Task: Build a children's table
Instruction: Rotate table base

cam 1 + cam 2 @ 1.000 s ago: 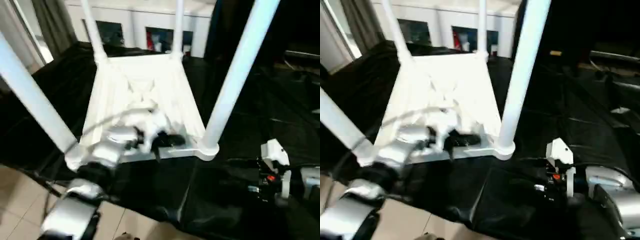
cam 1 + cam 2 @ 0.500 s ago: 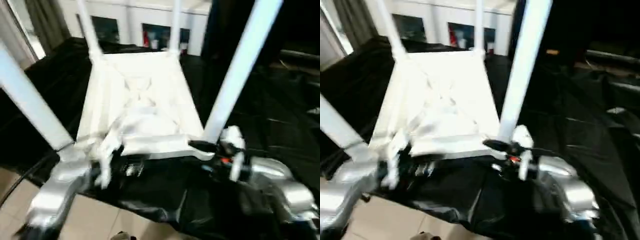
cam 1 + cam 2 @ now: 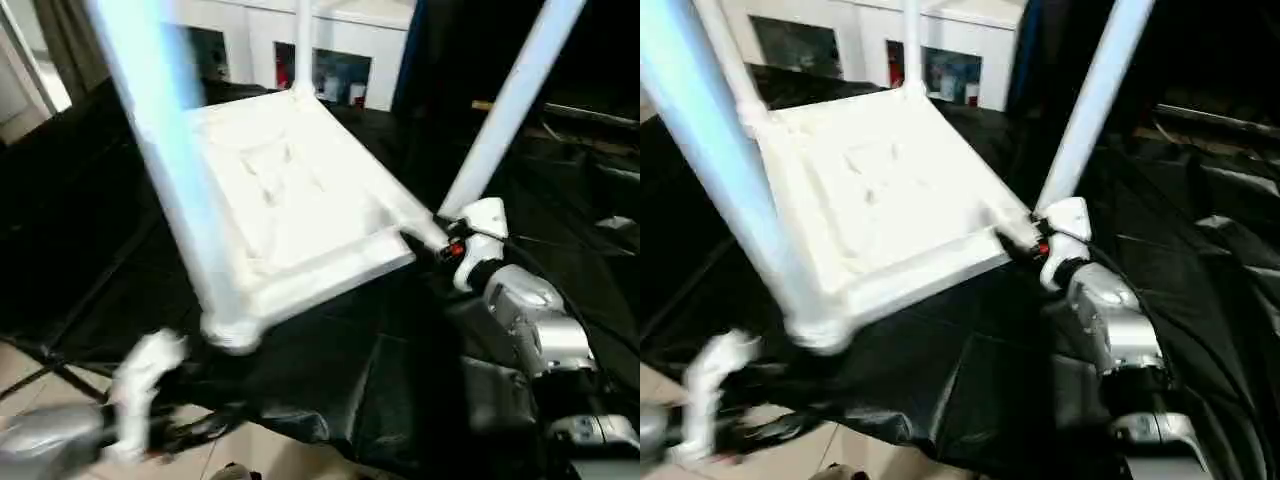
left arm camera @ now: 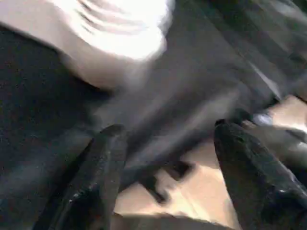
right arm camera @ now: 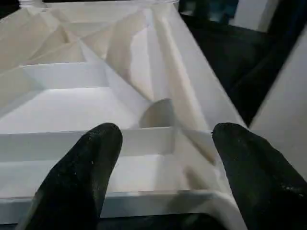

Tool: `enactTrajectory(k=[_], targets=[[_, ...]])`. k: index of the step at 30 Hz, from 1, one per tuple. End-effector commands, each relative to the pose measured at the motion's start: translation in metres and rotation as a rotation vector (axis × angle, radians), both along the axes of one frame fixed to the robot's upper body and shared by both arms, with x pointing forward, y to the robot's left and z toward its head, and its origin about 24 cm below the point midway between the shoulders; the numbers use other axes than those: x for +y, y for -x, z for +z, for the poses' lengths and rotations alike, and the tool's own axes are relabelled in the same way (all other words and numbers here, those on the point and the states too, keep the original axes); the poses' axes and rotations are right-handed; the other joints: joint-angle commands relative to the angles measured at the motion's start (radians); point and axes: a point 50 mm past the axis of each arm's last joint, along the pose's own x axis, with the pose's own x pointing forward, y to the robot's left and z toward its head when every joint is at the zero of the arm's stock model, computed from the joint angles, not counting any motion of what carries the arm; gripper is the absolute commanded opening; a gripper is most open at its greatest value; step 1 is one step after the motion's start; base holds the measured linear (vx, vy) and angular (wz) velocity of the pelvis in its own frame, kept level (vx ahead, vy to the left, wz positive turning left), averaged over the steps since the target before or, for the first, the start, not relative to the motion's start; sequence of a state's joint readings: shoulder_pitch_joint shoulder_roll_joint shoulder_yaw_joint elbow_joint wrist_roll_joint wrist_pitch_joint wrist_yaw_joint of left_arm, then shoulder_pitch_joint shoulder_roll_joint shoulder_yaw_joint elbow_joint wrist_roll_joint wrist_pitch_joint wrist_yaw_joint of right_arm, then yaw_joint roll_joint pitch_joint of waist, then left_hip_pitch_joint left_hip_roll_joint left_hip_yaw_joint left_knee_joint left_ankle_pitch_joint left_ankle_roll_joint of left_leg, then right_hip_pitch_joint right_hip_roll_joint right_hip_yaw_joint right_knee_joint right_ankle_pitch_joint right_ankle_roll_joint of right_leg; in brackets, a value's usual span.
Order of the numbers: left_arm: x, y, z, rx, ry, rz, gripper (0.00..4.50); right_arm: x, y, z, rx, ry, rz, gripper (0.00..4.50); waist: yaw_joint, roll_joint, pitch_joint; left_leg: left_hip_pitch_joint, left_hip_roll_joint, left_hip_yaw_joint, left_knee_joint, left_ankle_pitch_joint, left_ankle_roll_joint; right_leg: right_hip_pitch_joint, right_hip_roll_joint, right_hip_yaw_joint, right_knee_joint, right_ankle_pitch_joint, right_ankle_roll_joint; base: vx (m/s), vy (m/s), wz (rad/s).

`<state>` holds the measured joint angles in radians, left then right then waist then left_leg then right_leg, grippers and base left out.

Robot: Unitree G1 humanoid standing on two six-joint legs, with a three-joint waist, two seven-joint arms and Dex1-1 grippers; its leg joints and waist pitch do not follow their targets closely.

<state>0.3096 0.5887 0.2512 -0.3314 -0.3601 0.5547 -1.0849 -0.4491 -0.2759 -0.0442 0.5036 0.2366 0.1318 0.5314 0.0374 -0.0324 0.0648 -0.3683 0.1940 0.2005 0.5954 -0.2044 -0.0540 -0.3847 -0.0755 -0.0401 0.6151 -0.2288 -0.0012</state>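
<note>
1. White plastic fills the left eye view: the children's table [image 3: 300, 200] lies upside down on the black-draped bench [image 3: 90, 230], its four legs [image 3: 165, 150] rising past the top of the frame. A second ago it sat square to the camera; now it is turned, one corner toward the lower left. The left claw [image 3: 150, 380], then resting on the near rim, has dropped away to the lower left, off the table. The right claw [image 3: 440, 245], then well apart at the lower right, now sits at the right-hand corner by a leg base.
2. The right eye view shows the same scene, slightly offset.
3. The left wrist view alone shows that claw wide and empty, bench cloth and floor beyond its fingers [image 4: 96, 177].
4. The right wrist view alone shows the ribbed underside close up, the right claw part-open, its fingers [image 5: 81, 177] at the rim's corner.
5. All four legs appear seated, so assembly looks nearly complete; righting the table probably remains.
</note>
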Motion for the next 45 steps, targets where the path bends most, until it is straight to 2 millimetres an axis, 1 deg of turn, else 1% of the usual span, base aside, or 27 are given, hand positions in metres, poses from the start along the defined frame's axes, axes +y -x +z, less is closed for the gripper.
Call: enactTrajectory(k=[1,2,5,8,10,14,16,17,18,19,20,21,22,23,24,25,26,27,28,30,31,32,35,36,38,39,45], targets=[[0.003,-0.012,0.023,-0.173,0.018,0.025,3.47,0.004,0.001,0.002,-0.006,-0.031,0.043,3.5,-0.004,0.001,-0.047,0.021,0.04,-0.013,-0.079,-0.143,0.044,0.024,-0.046,0.042,-0.064,-0.058,-0.222,0.0,0.0,0.0],[0.003,-0.012,0.023,-0.173,0.018,0.025,3.62,0.004,0.001,0.002,-0.006,-0.031,0.043,3.5,-0.002,0.005,-0.048,0.023,0.04,-0.014,-0.079,-0.135,0.038,0.024,-0.046,0.043,-0.06,-0.047,-0.222,0.0,0.0,0.0],[0.0,-0.024,0.038,-0.279,0.074,0.047,3.87,0.009,0.009,-0.006,0.023,-0.029,0.102,3.5,-0.003,-0.001,-0.054,0.019,0.038,-0.015,-0.076,-0.093,0.039,0.031,-0.047,0.043,-0.051,0.012,-0.22,0.0,0.0,0.0],[-0.015,-0.041,0.053,-0.377,0.182,0.023,4.07,0.009,0.019,-0.016,0.042,-0.002,0.121,3.5,0.003,-0.005,-0.059,0.025,0.037,-0.011,-0.07,-0.053,0.043,0.029,-0.046,0.043,-0.045,0.085,-0.237,0.0,0.0,0.0],[-0.026,-0.048,0.055,-0.39,0.244,-0.01,4.23,0.004,0.023,-0.02,0.043,0.001,0.079,3.5,0.004,-0.015,-0.061,0.021,0.035,-0.012,-0.069,-0.034,0.045,0.036,-0.047,0.043,-0.042,0.115,-0.241,0.0,0.0,0.0],[-0.042,-0.064,0.056,-0.403,0.311,-0.064,4.46,-0.01,0.028,-0.024,0.047,0.009,-0.005,3.5,0.008,-0.015,-0.061,0.024,0.035,-0.011,-0.068,-0.075,0.028,0.035,-0.05,0.046,-0.048,0.043,-0.229,0.0,0.0,0.0],[-0.05,-0.072,0.058,-0.411,0.337,-0.079,4.46,-0.017,0.031,-0.025,0.057,0.02,-0.025,3.5,0.008,-0.02,-0.06,0.019,0.035,-0.013,-0.069,-0.089,0.024,0.039,-0.052,0.046,-0.049,0.02,-0.222,0.0,0.0,0.0],[-0.05,-0.072,0.058,-0.411,0.337,-0.079,4.46,-0.017,0.031,-0.025,0.057,0.02,-0.025,3.5,0.007,-0.016,-0.059,0.016,0.034,-0.014,-0.07,-0.09,0.021,0.041,-0.052,0.046,-0.049,0.012,-0.216,0.0,0.0,0.0],[-0.055,-0.079,0.059,-0.419,0.351,-0.093,4.46,-0.023,0.034,-0.028,0.074,0.043,-0.041,3.5,0.01,-0.007,-0.061,0.022,0.033,-0.013,-0.068,-0.105,0.014,0.037,-0.051,0.047,-0.053,-0.004,-0.212,0.0,0.0,0.0],[-0.062,-0.088,0.06,-0.418,0.365,-0.107,4.46,-0.029,0.036,-0.031,0.092,0.082,-0.057,3.5,0.007,-0.004,-0.063,0.024,0.032,-0.013,-0.068,-0.11,0.004,0.037,-0.048,0.045,-0.055,0.005,-0.214,0.0,0.0,0.0],[-0.066,-0.092,0.06,-0.415,0.367,-0.114,4.46,-0.031,0.037,-0.032,0.099,0.101,-0.063,3.5,0.009,-0.007,-0.064,0.024,0.03,-0.013,-0.067,-0.115,0.001,0.038,-0.046,0.045,-0.054,0.008,-0.217,0.0,0.0,0.0],[-0.071,-0.096,0.061,-0.407,0.377,-0.133,4.46,-0.031,0.037,-0.035,0.114,0.115,-0.071,3.5,0.012,0.002,-0.066,0.02,0.031,-0.016,-0.067,-0.113,-0.001,0.043,-0.051,0.044,-0.05,0.006,-0.219,0.0,0.0,0.0],[-0.072,-0.097,0.061,-0.405,0.378,-0.139,4.46,-0.031,0.037,-0.036,0.116,0.119,-0.07,3.5,0.011,-0.006,-0.067,0.017,0.03,-0.016,-0.066,-0.111,0.001,0.044,-0.05,0.045,-0.051,0.009,-0.22,0.0,0.0,0.0],[-0.085,-0.103,0.061,-0.385,0.393,-0.198,4.46,-0.023,0.035,-0.042,0.13,0.148,-0.053,3.5,0.01,-0.001,-0.067,0.016,0.03,-0.017,-0.066,-0.109,0.002,0.044,-0.051,0.045,-0.051,0.005,-0.221,0.0,0.0,0.0],[-0.085,-0.103,0.061,-0.385,0.393,-0.198,4.46,-0.023,0.035,-0.042,0.13,0.148,-0.053,3.5,0.009,-0.001,-0.067,0.019,0.028,-0.014,-0.064,-0.113,0.001,0.04,-0.048,0.044,-0.054,-0.006,-0.222,0.0,0.0,0.0],[-0.093,-0.105,0.06,-0.372,0.405,-0.236,4.46,-0.017,0.033,-0.044,0.133,0.154,-0.041,3.5,0.012,0.014,-0.069,0.018,0.032,-0.018,-0.064,-0.115,-0.001,0.043,-0.053,0.044,-0.049,0.002,-0.235,0.0,0.0,0.0],[-0.101,-0.107,0.06,-0.362,0.414,-0.267,4.46,-0.012,0.03,-0.045,0.135,0.157,-0.034,3.5,0.012,0.014,-0.069,0.018,0.032,-0.018,-0.064,-0.115,-0.001,0.043,-0.053,0.044,-0.049,0.002,-0.235,0.0,0.0,0.0],[-0.105,-0.107,0.06,-0.356,0.419,-0.285,4.46,-0.01,0.028,-0.046,0.136,0.157,-0.033,3.5,0.008,0.005,-0.072,0.02,0.031,-0.016,-0.063,-0.118,-0.002,0.042,-0.051,0.042,-0.051,-0.002,-0.245,0.0,0.0,0.0],[-0.115,-0.108,0.059,-0.342,0.433,-0.322,4.46,-0.004,0.024,-0.046,0.136,0.153,-0.024,3.5,0.008,0.013,-0.072,0.016,0.032,-0.019,-0.062,-0.108,0.003,0.045,-0.054,0.043,-0.046,0.012,-0.253,0.0,0.0,0.0],[-0.121,-0.108,0.059,-0.332,0.442,-0.346,4.46,0.001,0.021,-0.045,0.135,0.15,-0.017,3.5,0.005,0.011,-0.072,0.018,0.031,-0.016,-0.061,-0.107,0.004,0.043,-0.052,0.042,-0.048,0.019,-0.26,0.0,0.0,0.0],[-0.146,-0.109,0.058,-0.301,0.477,-0.434,4.46,0.013,0.014,-0.044,0.132,0.147,0.009,3.5,0.006,0.009,-0.074,0.015,0.032,-0.016,-0.06,-0.094,0.009,0.046,-0.053,0.043,-0.045,0.036,-0.264,0.0,0.0,0.0],[-0.155,-0.109,0.057,-0.294,0.488,-0.463,4.46,0.016,0.012,-0.044,0.13,0.149,0.012,3.5,0.008,0.012,-0.075,0.017,0.031,-0.015,-0.059,-0.087,0.011,0.044,-0.052,0.042,-0.045,0.044,-0.273,0.0,0.0,0.0],[-0.164,-0.109,0.057,-0.287,0.499,-0.494,4.46,0.019,0.009,-0.043,0.129,0.151,0.013,3.5,0.011,0.01,-0.078,0.016,0.031,-0.016,-0.056,-0.065,0.023,0.05,-0.052,0.041,-0.039,0.103,-0.274,0.0,0.0,0.0],[-0.181,-0.108,0.056,-0.281,0.519,-0.543,4.46,0.022,0.006,-0.042,0.124,0.149,0.013,3.5,0.008,0.005,-0.078,0.013,0.032,-0.016,-0.056,-0.059,0.029,0.052,-0.054,0.042,-0.039,0.114,-0.278,0.0,0.0,0.0],[-0.186,-0.108,0.056,-0.28,0.523,-0.554,4.46,0.023,0.005,-0.042,0.123,0.15,0.015,3.5,0.008,0.005,-0.079,0.011,0.03,-0.016,-0.054,-0.05,0.036,0.054,-0.054,0.042,-0.038,0.128,-0.281,0.0,0.0,0.0],[-0.2,-0.108,0.056,-0.283,0.532,-0.578,4.46,0.025,0.002,-0.042,0.118,0.154,0.018,3.5,0.006,0.009,-0.08,0.01,0.03,-0.016,-0.053,-0.041,0.045,0.055,-0.054,0.041,-0.037,0.142,-0.284,0.0,0.0,0.0],[-0.228,-0.111,0.052,-0.32,0.523,-0.581,4.46,0.024,-0.004,-0.04,0.106,0.167,-0.009,3.5,0.0,0.004,-0.081,0.008,0.032,-0.017,-0.051,-0.06,0.065,0.059,-0.057,0.041,-0.041,0.133,-0.296,0.0,0.0,0.0]])
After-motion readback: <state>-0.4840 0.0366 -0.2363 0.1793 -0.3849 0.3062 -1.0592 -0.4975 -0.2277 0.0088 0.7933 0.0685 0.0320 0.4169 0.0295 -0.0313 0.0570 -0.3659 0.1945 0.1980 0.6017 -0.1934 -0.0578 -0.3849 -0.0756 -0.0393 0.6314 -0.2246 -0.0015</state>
